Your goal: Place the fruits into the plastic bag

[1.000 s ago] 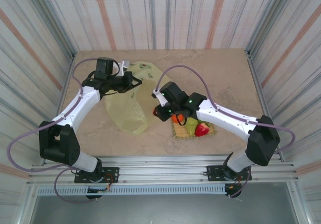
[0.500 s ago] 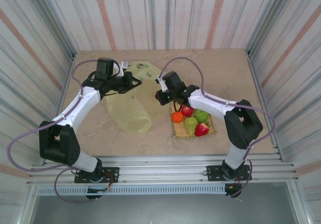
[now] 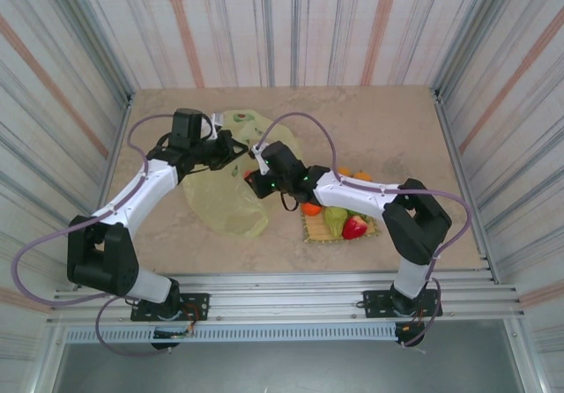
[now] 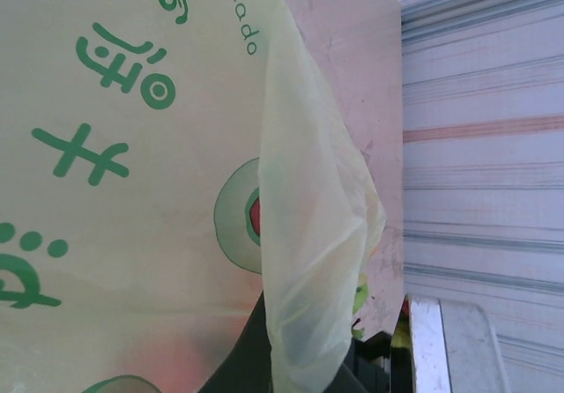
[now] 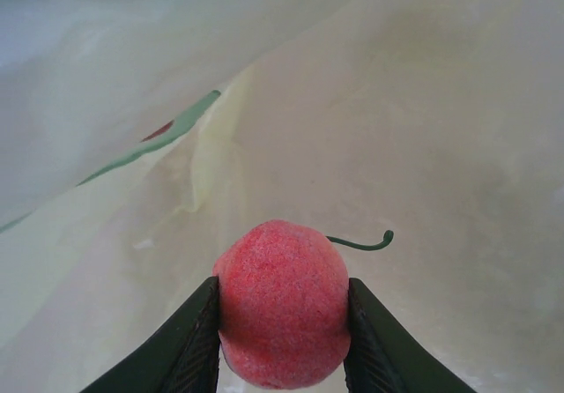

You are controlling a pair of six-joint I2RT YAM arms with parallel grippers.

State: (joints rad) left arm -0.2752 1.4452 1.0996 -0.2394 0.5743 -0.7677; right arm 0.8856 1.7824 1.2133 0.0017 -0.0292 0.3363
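Striped sheet-metal walls [image 3: 291, 23] close in a beige marbled surface [image 3: 397, 129]. On its left-centre part lies the plastic bag [image 3: 225, 195], thin yellow-green film printed with green avocado pictures and lettering. Its far end is lifted off the surface, while the near end lies slack and flat.

At the bag's middle, near the raised end, hangs a pinkish-red fruit [image 3: 249, 174]. The right wrist view shows this fruit [image 5: 282, 300] as a round matte ball with a thin curled green stem, the bag's pale film close behind it. Whether it is inside the mouth cannot be told. The right fingers [image 5: 189, 349] pinch it from both sides, one dark pad on each flank.

The left fingers [image 3: 226, 151] are pressed together on the bag's raised rim. In the left wrist view a fold of film drapes over their dark tips [image 4: 236, 368].

Right of the bag and apart from it, a square straw mat [image 3: 372, 228] carries an orange [image 3: 310, 208], a green pear [image 3: 336, 221] and a red strawberry [image 3: 355, 226], bunched together. Two oranges [image 3: 362, 177] peek out beyond the right arm [image 3: 352, 195], which reaches across the mat. The left arm [image 3: 145, 181] stretches up the left side.
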